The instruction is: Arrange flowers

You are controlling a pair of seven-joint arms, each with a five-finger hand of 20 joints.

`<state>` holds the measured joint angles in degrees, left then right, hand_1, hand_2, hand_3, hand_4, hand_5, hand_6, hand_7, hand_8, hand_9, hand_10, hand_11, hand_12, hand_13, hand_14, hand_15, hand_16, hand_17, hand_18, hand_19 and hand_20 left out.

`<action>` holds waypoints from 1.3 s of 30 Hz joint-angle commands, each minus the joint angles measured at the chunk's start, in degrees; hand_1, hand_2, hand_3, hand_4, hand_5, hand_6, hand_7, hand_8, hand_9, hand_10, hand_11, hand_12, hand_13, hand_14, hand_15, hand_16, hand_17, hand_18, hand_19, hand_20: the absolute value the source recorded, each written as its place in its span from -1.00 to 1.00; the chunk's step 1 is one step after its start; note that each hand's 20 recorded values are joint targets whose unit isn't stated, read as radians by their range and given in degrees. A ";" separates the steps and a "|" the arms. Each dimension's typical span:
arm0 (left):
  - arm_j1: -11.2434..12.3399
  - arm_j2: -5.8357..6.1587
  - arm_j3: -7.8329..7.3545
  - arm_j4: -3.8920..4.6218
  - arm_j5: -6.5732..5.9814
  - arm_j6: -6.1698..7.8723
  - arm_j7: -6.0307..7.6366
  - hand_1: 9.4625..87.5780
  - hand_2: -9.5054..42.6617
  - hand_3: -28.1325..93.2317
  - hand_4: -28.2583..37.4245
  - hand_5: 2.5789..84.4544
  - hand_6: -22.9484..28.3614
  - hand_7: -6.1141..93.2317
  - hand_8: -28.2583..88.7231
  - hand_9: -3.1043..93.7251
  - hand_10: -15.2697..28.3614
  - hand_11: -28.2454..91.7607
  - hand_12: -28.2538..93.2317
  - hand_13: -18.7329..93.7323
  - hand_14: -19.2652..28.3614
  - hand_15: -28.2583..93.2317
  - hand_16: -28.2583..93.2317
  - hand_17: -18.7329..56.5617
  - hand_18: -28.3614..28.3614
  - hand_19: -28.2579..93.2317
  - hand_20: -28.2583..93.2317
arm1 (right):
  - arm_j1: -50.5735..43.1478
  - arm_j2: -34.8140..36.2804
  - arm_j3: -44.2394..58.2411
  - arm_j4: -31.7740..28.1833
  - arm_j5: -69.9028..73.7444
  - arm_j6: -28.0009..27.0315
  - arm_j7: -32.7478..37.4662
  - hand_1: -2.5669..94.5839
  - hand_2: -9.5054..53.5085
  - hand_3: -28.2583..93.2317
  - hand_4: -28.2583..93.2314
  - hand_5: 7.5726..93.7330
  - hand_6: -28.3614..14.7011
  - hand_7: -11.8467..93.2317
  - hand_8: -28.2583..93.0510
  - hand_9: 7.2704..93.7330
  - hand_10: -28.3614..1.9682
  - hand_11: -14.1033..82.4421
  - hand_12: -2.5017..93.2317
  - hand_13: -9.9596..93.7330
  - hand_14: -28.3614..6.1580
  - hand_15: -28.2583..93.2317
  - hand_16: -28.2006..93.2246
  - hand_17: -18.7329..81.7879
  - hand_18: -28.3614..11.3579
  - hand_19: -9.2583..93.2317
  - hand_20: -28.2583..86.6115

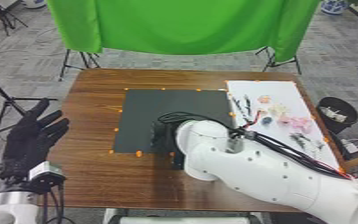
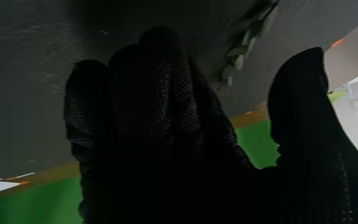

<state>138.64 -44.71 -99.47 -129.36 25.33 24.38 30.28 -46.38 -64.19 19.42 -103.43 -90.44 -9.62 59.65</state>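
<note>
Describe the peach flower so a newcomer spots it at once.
On the brown table, right of the dark mat, lies a white sheet. The small peach flower is on its far half. It lies farther from the robot than the cream bloom and the pink blooms.

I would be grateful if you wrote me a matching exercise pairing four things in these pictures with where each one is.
1. green cloth
2. left hand
3. pink flowers
4. black bin

A. on the white sheet
B. beyond the far edge of the table
C. to the right of the table
D. by the table's left edge

Pairs: 1-B, 2-D, 3-A, 4-C
</note>
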 commanded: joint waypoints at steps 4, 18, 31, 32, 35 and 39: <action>-0.97 -0.62 0.56 0.53 1.06 -1.10 -1.53 -0.48 -0.39 0.51 -0.78 -0.23 0.20 -0.68 -0.65 -0.29 0.55 -0.08 -0.35 -0.31 0.88 0.34 -0.72 -0.69 0.90 0.30 -0.45 | -0.31 -2.47 -0.90 0.09 -1.89 0.23 -1.27 -0.66 -0.23 0.81 -0.69 -0.07 -0.18 -0.55 -0.66 0.31 -0.82 0.34 -0.47 0.51 -0.39 0.66 -0.31 0.39 -0.60 1.00 -0.32; -2.24 -1.04 0.70 0.78 1.93 -1.61 -2.95 -0.48 -0.38 0.51 -0.78 -0.23 0.20 -0.68 -0.65 -0.29 0.55 -0.08 -0.35 -0.31 0.88 0.34 -0.72 -0.69 0.90 0.30 -0.45 | -1.26 -4.54 -2.08 -0.47 -2.75 -1.52 -1.70 -0.65 -0.24 0.81 -0.70 -0.06 -0.17 -0.54 -0.67 0.31 -0.81 0.36 -0.47 0.51 -0.39 0.66 -0.32 0.39 -0.60 1.00 -0.32; -1.26 -1.45 0.02 0.49 2.05 -1.57 -2.97 -0.48 -0.38 0.51 -0.77 -0.23 0.20 -0.68 -0.65 -0.29 0.55 -0.08 -0.35 -0.31 0.88 0.34 -0.72 -0.69 0.90 0.30 -0.45 | 1.48 -2.91 -5.11 -1.48 -4.97 1.30 0.23 -0.65 -0.23 0.79 -0.71 -0.02 -0.20 -0.53 -0.67 0.34 -0.80 0.36 -0.47 0.54 -0.38 0.66 -0.32 0.42 -0.57 1.00 -0.33; -1.43 -1.28 0.11 0.54 2.00 -1.56 -2.92 -0.48 -0.38 0.51 -0.77 -0.23 0.20 -0.68 -0.65 -0.29 0.55 -0.08 -0.35 -0.31 0.88 0.34 -0.72 -0.69 0.90 0.30 -0.45 | 1.95 -2.77 -5.10 -1.35 -4.26 1.36 0.26 -0.65 -0.23 0.79 -0.71 -0.02 -0.22 -0.53 -0.67 0.34 -0.80 0.36 -0.47 0.54 -0.39 0.66 -0.32 0.42 -0.57 1.00 -0.33; -1.83 -0.91 0.79 0.63 1.79 -1.50 -2.64 -0.48 -0.38 0.51 -0.78 -0.23 0.20 -0.68 -0.65 -0.29 0.56 -0.08 -0.35 -0.31 0.88 0.34 -0.72 -0.69 0.90 0.30 -0.45 | 3.19 -2.80 -5.83 -0.33 -4.01 1.36 -0.09 -0.65 -0.24 0.79 -0.71 -0.05 -0.24 -0.55 -0.66 0.34 -0.80 0.36 -0.47 0.54 -0.39 0.66 -0.32 0.43 -0.57 1.00 -0.34; -2.34 -0.75 1.69 0.74 1.83 -1.54 -2.56 -0.48 -0.38 0.51 -0.77 -0.23 0.20 -0.68 -0.65 -0.29 0.56 -0.08 -0.35 -0.31 0.88 0.34 -0.72 -0.69 0.90 0.30 -0.45 | 4.49 -2.58 -6.78 0.10 -3.75 2.17 0.08 -0.65 -0.24 0.79 -0.71 -0.10 -0.23 -0.56 -0.66 0.33 -0.82 0.35 -0.47 0.53 -0.39 0.66 -0.32 0.43 -0.57 1.00 -0.34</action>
<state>136.52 -45.52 -98.92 -128.63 27.17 23.17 27.60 -44.60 -67.38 13.38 -104.24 -94.21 -8.72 59.38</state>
